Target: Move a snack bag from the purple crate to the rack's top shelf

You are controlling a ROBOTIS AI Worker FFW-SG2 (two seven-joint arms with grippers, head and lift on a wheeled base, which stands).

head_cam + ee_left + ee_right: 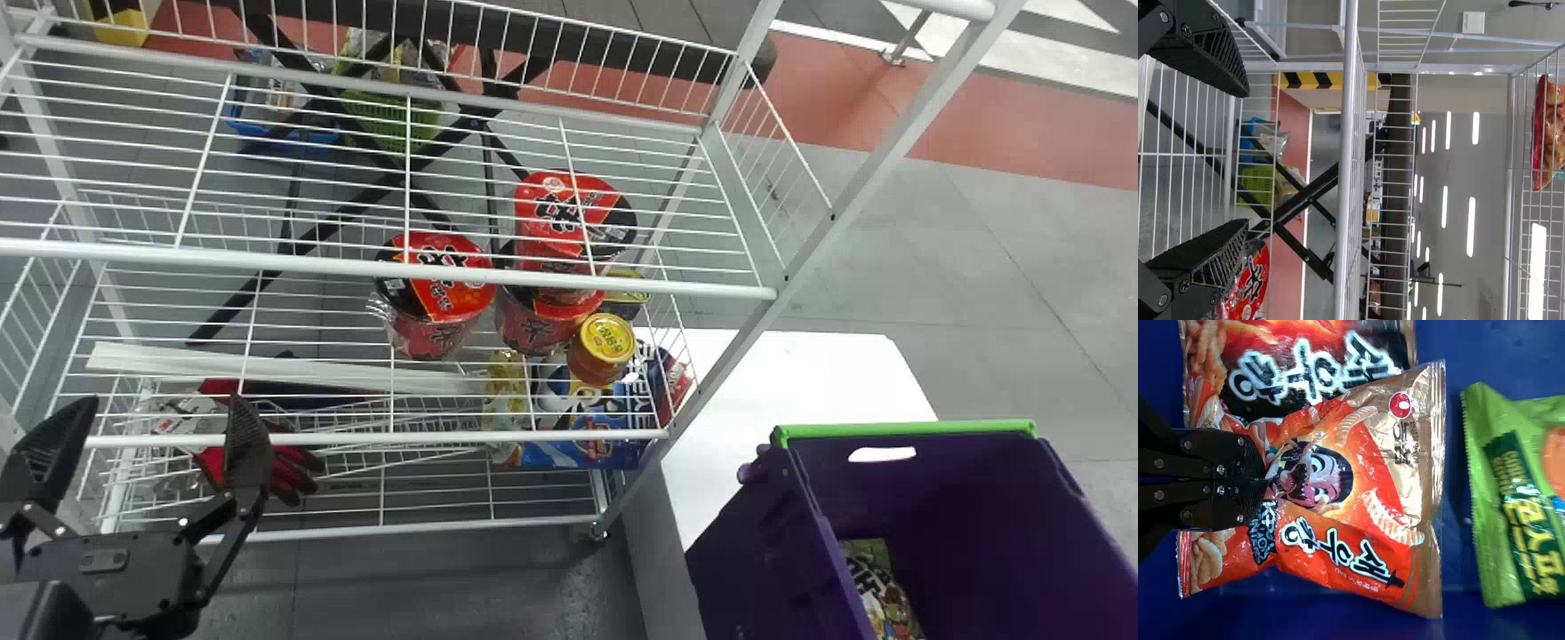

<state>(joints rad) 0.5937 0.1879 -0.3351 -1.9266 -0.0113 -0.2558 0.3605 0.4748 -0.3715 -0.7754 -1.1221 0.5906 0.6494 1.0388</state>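
In the head view my left gripper (151, 453) stands open at the lower left, before the rack (356, 437); the left wrist view has the gripper (1245, 157) with fingers apart. The purple crate (933, 533) stands at the lower right. Inside it, in the right wrist view, my right gripper (1268, 480) is closed on the pinched middle of an orange and gold snack bag (1338, 547). Another red and black bag (1298, 353) lies beneath it. The rack's top shelf (1525, 170) holds a reddish snack bag (1551, 133).
A green bag (1518, 493) lies beside the held one in the crate. Red noodle cups (436, 284) and a yellow-lidded cup (605, 347) stand on a rack shelf. A white table (800, 373) lies between rack and crate.
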